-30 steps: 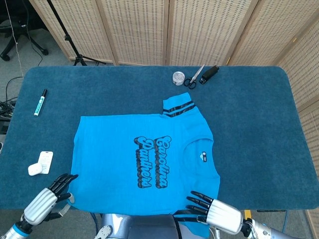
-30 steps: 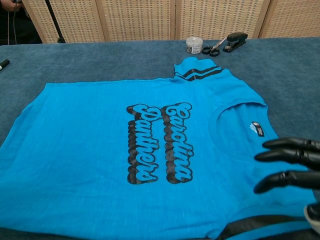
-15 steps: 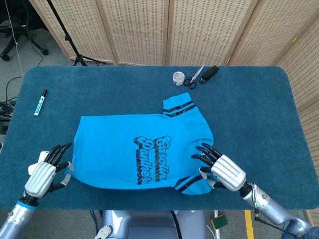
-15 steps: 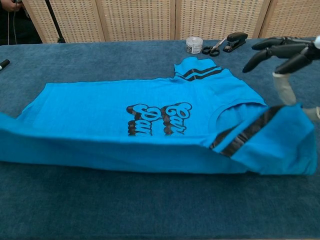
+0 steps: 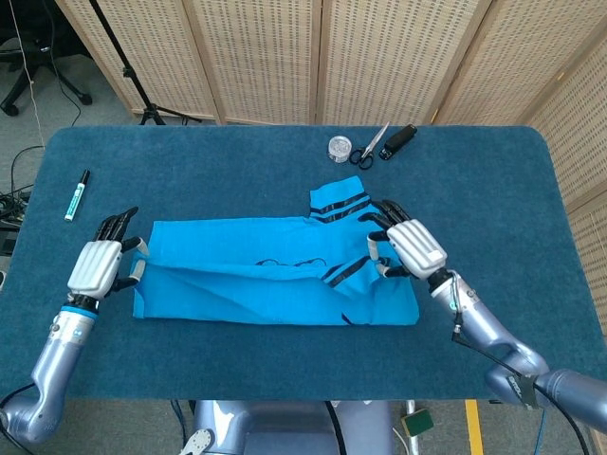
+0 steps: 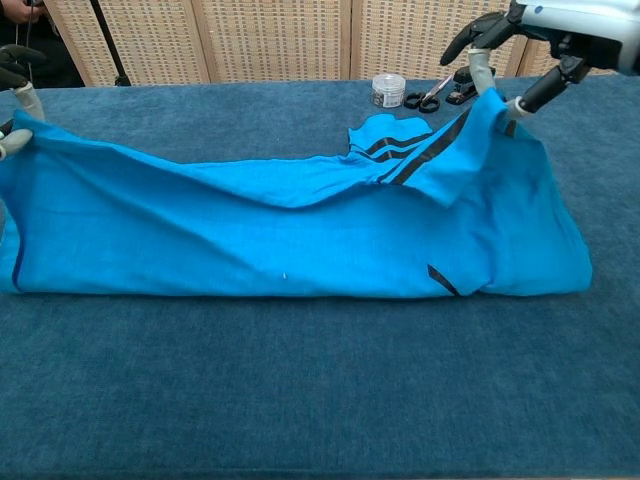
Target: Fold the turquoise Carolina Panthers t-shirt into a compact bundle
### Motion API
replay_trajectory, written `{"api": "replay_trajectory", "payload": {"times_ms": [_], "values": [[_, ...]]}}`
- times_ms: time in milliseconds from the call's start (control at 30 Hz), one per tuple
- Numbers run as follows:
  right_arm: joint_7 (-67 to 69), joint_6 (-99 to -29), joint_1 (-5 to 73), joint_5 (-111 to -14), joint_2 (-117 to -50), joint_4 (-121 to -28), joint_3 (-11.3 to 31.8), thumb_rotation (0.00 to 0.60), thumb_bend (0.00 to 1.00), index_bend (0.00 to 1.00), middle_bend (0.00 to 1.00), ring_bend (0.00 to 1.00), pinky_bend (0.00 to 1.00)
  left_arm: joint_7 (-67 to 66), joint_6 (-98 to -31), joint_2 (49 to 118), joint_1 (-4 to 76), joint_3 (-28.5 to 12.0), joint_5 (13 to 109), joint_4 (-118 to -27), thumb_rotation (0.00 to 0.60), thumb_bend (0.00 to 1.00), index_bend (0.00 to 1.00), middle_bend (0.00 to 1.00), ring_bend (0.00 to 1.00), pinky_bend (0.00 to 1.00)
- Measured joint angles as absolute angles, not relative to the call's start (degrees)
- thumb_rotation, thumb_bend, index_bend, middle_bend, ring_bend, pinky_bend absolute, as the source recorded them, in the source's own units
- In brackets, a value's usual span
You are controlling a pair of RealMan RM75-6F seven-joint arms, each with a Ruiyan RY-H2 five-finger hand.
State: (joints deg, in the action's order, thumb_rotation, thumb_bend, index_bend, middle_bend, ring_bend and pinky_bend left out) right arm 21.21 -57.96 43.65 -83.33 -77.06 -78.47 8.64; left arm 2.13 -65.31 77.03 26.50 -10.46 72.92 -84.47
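Note:
The turquoise t-shirt (image 5: 256, 284) lies across the middle of the table, doubled over lengthwise, its print hidden but for a thin line. My left hand (image 5: 98, 263) holds the raised edge at the shirt's left end, and it shows in the chest view at the top left (image 6: 14, 80). My right hand (image 5: 413, 245) pinches the raised edge beside a black-striped sleeve (image 5: 343, 269) at the right end. In the chest view this hand (image 6: 560, 20) holds the cloth (image 6: 280, 230) up off the table. The other striped sleeve (image 5: 340, 203) lies flat at the far side.
Behind the shirt, at the table's far edge, lie a small clear jar (image 5: 340, 148), scissors (image 5: 370, 147) and a black stapler (image 5: 400, 139). A teal marker (image 5: 76, 194) lies at the far left. Wicker screens stand behind the blue carpeted table (image 5: 493, 190).
Both hands have taken the shirt's near edge and carried it up and away from me over the print. The shirt went from flat to folded lengthwise.

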Motion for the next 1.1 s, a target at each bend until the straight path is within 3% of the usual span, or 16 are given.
{"api": "replay_trajectory", "payload": {"times_ms": [467, 1100], "values": [[21.9, -45.0, 52.4, -74.7, -86.8, -61.2, 14.5, 0.6, 0.47, 0.68, 0.23, 0.0, 0.0, -0.1, -58.0, 83.0, 33.1, -16.5, 63.0, -73.9, 0.6, 0.61, 0.79, 0.0, 0.0, 0.0], [27.9, -36.4, 58.3, -72.8, -95.9, -40.4, 16.2, 0.6, 0.47, 0.68, 0.23, 0.0, 0.0, 1.3, -51.7, 91.7, 38.7, -17.9, 59.8, -56.6, 0.6, 0.61, 0.79, 0.0, 0.0, 0.0]]}}
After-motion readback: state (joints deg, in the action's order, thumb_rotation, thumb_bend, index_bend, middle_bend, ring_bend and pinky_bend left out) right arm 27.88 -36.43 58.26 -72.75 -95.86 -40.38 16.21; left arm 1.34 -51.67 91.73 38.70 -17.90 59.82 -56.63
